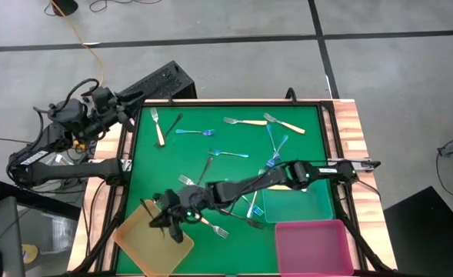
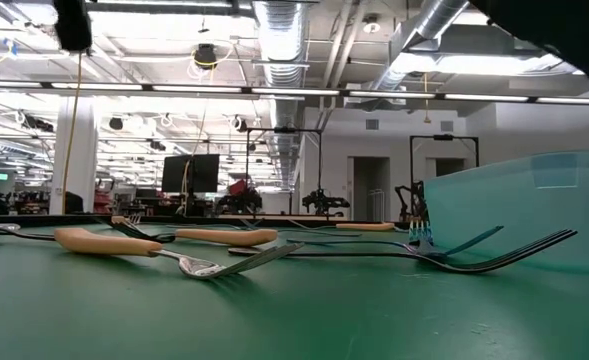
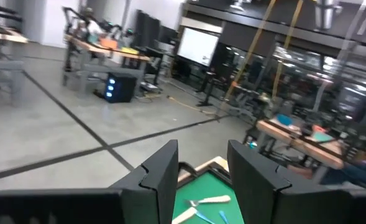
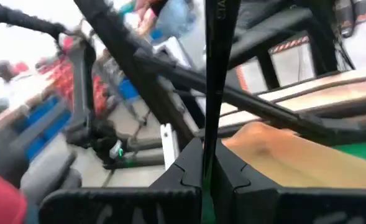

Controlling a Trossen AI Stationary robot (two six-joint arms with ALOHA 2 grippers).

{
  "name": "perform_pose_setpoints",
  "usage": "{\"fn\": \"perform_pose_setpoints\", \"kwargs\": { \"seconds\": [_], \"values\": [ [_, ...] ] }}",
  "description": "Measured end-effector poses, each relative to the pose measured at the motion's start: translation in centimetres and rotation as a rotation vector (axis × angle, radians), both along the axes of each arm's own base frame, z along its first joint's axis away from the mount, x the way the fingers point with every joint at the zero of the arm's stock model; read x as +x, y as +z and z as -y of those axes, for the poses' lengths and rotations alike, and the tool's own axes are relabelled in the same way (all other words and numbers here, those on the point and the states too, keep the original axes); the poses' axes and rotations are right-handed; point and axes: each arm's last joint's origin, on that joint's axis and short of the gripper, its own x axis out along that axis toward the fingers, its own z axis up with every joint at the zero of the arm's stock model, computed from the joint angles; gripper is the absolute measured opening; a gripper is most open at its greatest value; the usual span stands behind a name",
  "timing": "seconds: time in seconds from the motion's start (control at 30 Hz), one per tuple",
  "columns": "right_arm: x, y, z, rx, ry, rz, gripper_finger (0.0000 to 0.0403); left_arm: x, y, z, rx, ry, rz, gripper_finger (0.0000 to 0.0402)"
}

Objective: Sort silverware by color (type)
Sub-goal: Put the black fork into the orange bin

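The right claw [image 1: 167, 221] reaches across the green desk [image 1: 303, 127] and hangs over the yellow tray [image 1: 138, 245] at the near left corner, clenched on a dark-grey fork [image 4: 212, 81]; in the right wrist view the dark handle runs straight up from between the pinched fingers [image 4: 186, 167], with the yellow tray [image 4: 294, 158] just beyond. The left claw [image 3: 199, 180] is raised off the far left corner of the desk, its fingers [image 3: 161, 177] released with a clear gap and nothing between them. The other forks lie scattered on the desk: cream-handled forks [image 1: 244, 121] along the far side, one more cream-handled fork [image 1: 158, 128] near the far left beside a dark fork [image 1: 173, 123], and blue forks [image 1: 194, 132] spread through the middle. Several forks lie crossed near the right arm, next to the teal tray [image 1: 299, 205]. The pink tray [image 1: 312, 246] sits at the near right, touching the teal one. In the low view, cream-handled forks [image 2: 109, 240] and a dark fork [image 2: 494, 258] rest flat on the green surface.
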Motion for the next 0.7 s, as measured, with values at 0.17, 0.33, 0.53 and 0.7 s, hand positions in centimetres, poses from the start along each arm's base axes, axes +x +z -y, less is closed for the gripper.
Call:
{"fn": "perform_pose_setpoints", "kwargs": {
  "seconds": [0.17, 0.33, 0.53, 0.7],
  "values": [
    [-0.4, -2.0, 0.4, 0.100, -0.071, -0.171, 0.0029, -0.5, -0.2, 0.2, -0.005, -0.010, -0.014, 0.0122],
    [-0.8, -1.9, -0.6, 0.088, -0.053, -0.193, 0.0029, -0.6, -0.6, 0.2, -0.007, -0.008, -0.058, 0.0122],
    [-1.2, -2.1, -2.1, 0.081, -0.025, -0.205, 0.0029, -0.7, -0.8, 0.2, -0.026, -0.008, -0.067, 0.0122],
    [-1.3, -2.4, -2.2, 0.051, -0.021, -0.218, 0.0029, -0.7, -0.9, 0.2, -0.038, -0.007, -0.080, 0.0122]
  ]
}}
